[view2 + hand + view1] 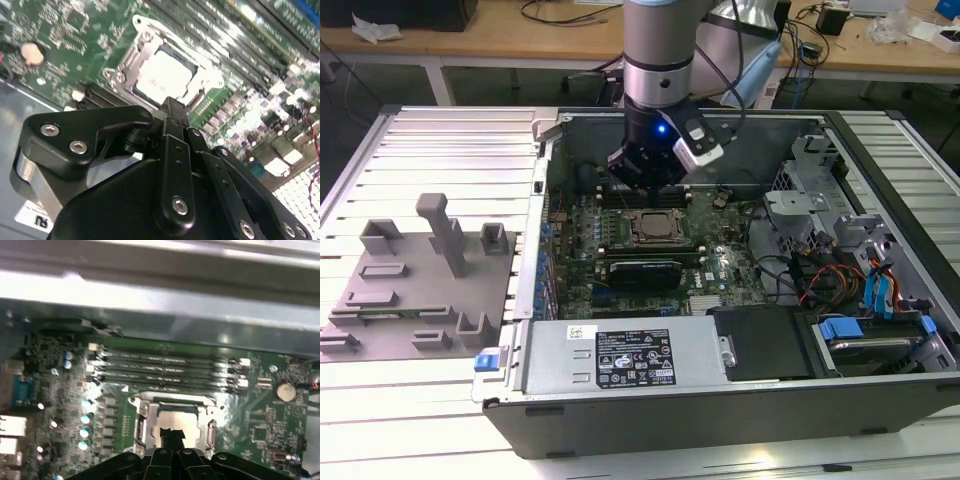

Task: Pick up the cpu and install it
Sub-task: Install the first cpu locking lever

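The gripper (172, 106) hovered just above the cpu (160, 77), which lay flat inside the motherboard socket (125, 62). Its jaws looked pressed together and empty, probably because the chip already sat in place.

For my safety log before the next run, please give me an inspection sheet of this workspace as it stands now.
Surface: slatted metal table, carrying an open computer case.
Job's things: cpu lies inside the socket frame on the motherboard.
Clutter: grey fixture block on the table, to the exterior view's left of the case.
Grippers: gripper shut, directly over the cpu; contact cannot be told.
Cables: orange and black wires inside the case, on the exterior view's right.
Surroundings: wooden benches behind, with loose cables.
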